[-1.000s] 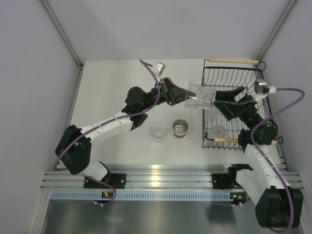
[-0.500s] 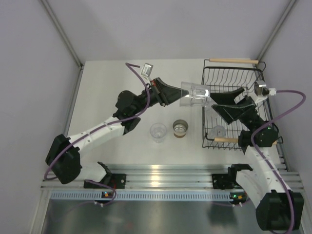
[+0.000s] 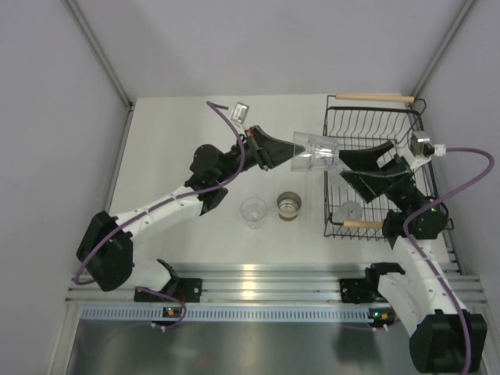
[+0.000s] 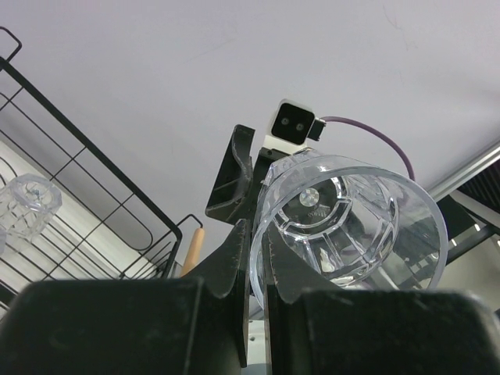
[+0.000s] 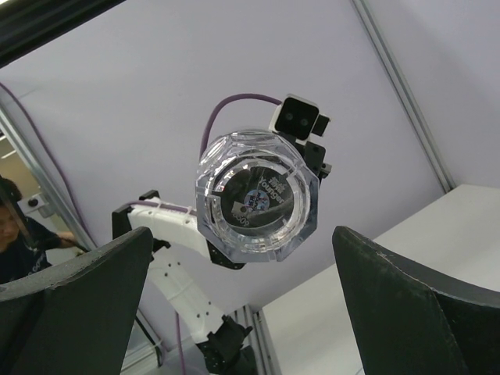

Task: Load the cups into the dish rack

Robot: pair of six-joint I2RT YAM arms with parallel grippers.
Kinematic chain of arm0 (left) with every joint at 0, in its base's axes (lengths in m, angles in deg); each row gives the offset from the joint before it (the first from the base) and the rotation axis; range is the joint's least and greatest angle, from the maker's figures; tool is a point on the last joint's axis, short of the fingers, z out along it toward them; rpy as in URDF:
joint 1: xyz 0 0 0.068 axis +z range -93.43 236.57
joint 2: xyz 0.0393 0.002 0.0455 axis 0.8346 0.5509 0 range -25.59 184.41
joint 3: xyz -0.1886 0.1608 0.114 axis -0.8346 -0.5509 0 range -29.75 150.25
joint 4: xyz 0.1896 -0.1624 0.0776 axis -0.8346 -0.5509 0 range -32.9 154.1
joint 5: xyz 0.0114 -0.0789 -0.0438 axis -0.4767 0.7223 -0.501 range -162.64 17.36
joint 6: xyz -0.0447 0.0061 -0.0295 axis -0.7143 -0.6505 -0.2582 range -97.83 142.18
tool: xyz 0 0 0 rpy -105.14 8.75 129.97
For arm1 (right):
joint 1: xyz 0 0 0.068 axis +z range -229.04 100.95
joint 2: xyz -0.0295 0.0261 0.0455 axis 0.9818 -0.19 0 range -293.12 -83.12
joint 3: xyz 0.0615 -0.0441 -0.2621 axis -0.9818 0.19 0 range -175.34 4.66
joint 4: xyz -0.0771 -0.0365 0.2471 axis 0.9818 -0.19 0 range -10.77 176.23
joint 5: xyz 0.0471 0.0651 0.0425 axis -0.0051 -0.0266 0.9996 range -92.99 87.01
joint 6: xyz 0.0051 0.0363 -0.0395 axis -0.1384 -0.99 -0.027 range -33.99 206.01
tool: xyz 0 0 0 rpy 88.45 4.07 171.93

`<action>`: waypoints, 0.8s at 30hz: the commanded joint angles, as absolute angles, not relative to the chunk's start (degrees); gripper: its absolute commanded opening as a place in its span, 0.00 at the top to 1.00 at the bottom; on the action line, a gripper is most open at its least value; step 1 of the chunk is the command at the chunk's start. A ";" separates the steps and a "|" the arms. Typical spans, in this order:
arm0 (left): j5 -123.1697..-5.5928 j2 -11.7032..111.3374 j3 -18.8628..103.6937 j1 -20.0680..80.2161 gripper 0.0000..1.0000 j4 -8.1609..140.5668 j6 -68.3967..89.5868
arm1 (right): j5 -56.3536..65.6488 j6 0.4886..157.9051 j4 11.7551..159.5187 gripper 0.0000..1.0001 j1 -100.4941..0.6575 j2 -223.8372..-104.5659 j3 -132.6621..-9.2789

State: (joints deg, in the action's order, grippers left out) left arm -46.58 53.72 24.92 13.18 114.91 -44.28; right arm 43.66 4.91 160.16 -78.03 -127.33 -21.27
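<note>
My left gripper (image 3: 294, 152) is shut on the rim of a clear cup (image 3: 314, 152), holding it sideways in the air with its base towards the dish rack (image 3: 406, 117). In the left wrist view the fingers (image 4: 234, 258) pinch the cup's (image 4: 351, 226) wall. My right gripper (image 3: 353, 166) stands open over the rack, its jaws wide on either side of the cup's base (image 5: 258, 195) and apart from it. Two clear cups lie in the rack. Another clear cup (image 3: 253, 211) and the silver-and-tan cup (image 3: 290, 206) stand on the table.
The rack's wooden handles (image 3: 373, 98) sit at its far and near ends. Grey walls close in the table on the left, back and right. The metal rail (image 3: 258, 281) with both arm bases runs along the near edge.
The left arm has drawn back a little and swung its elbow left; the held cup shifted slightly left and up. The right gripper stayed open and lifted a little towards the cup.
</note>
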 commanded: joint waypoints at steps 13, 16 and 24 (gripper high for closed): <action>-47.06 55.98 28.43 8.41 1.00 118.50 -43.39 | 44.03 7.26 164.46 0.01 -77.29 -126.98 -22.14; -47.24 55.10 27.90 8.15 1.00 118.50 -43.30 | 44.03 7.87 164.02 0.01 -77.29 -127.33 -21.88; -47.15 57.38 29.83 7.88 1.00 118.50 -43.30 | 44.03 7.35 165.77 0.01 -77.29 -129.26 -21.18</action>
